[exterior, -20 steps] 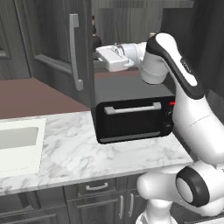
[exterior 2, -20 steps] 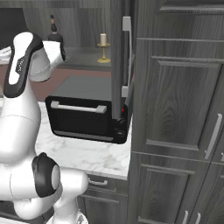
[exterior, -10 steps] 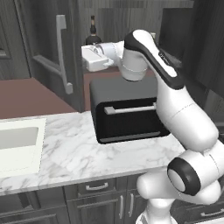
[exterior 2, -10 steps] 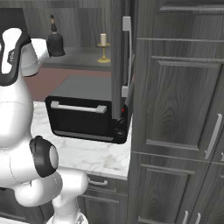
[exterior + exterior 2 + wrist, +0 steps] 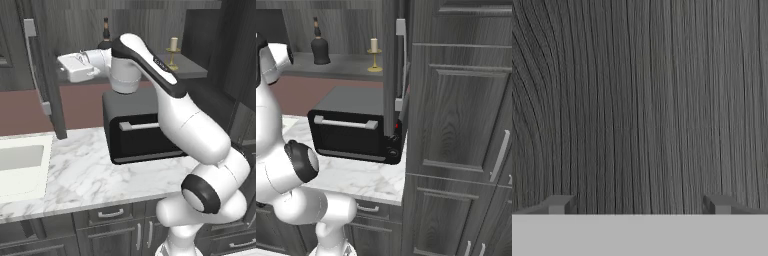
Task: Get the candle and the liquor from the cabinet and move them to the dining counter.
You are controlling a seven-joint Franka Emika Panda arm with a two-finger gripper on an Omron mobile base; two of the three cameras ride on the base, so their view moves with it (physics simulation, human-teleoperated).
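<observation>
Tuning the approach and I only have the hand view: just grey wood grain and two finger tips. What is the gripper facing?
Observer: The inner face of the cabinet's open left door. The gripper sits close beside it at shelf height, with the finger tips spread apart and nothing between them.
Operator: Where's the bottle?
Observer: Standing on the cabinet shelf, left part, upright. In the left base view the arm hides all but its neck.
Operator: And the candle?
Observer: Same shelf, to the bottle's right, upright on its gold stick, clear of the bottle.
Operator: What's under the shelf?
Observer: A black toaster oven on the marble worktop.
</observation>
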